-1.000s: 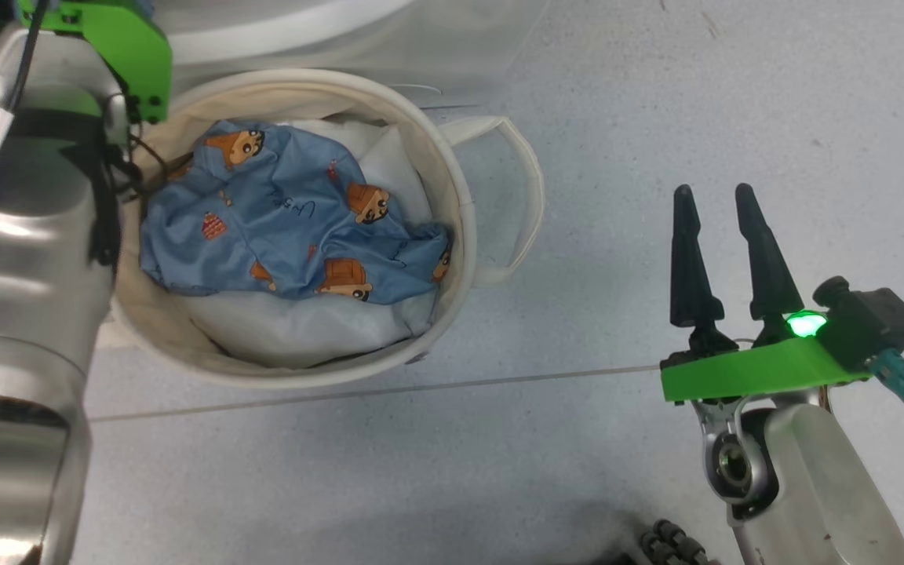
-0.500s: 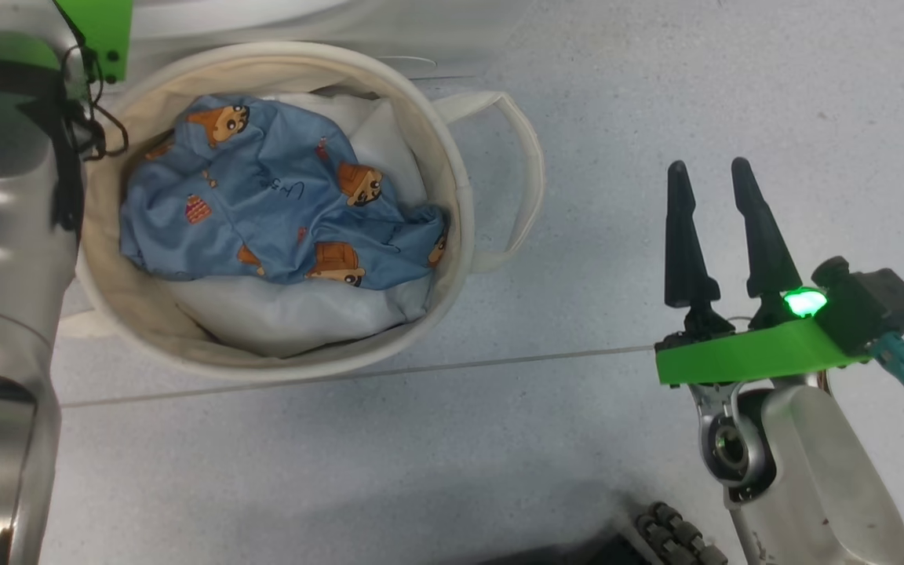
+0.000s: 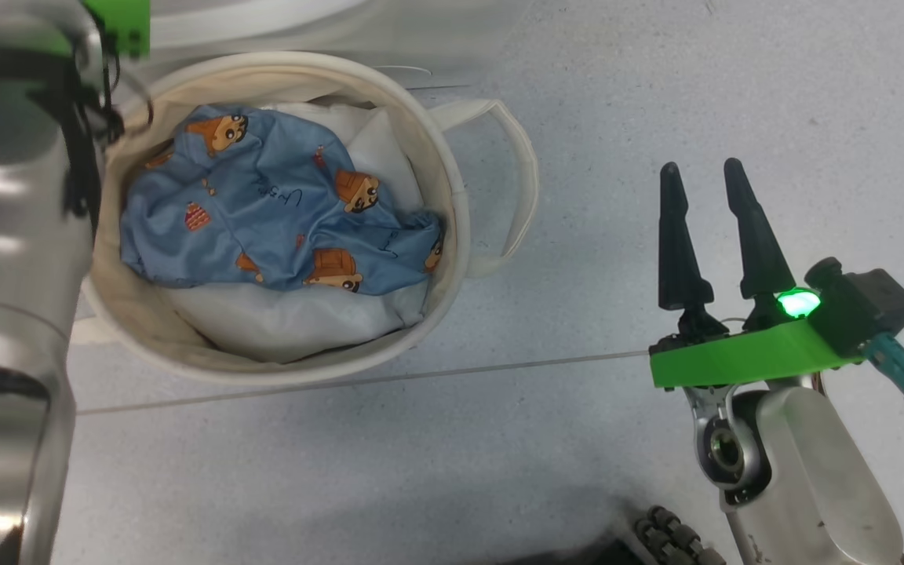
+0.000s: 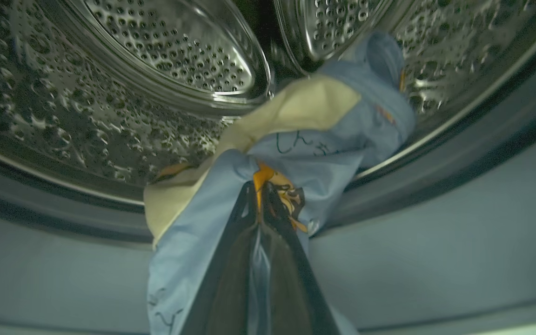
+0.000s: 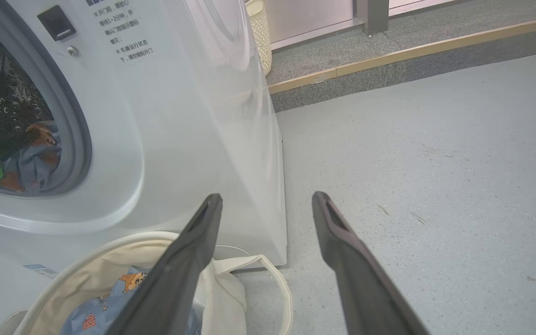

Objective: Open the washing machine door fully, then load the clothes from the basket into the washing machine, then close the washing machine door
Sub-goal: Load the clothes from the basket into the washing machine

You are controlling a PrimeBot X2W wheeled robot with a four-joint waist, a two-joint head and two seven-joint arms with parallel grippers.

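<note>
the left gripper [image 4: 258, 187] pinches the blue garment [image 4: 324, 158], likely limp and light, by a bunched fold mid-frame; right gripper [image 3: 700, 166] gapes wide.

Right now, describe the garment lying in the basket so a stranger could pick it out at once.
Find the white washing machine; on the floor before it stands a round off-white canvas basket with a looped side handle. Inside, over a plain white sheet, lies a crumpled light blue garment. Its orange-brown cartoon bear prints set it apart from the sheet beneath.
</note>
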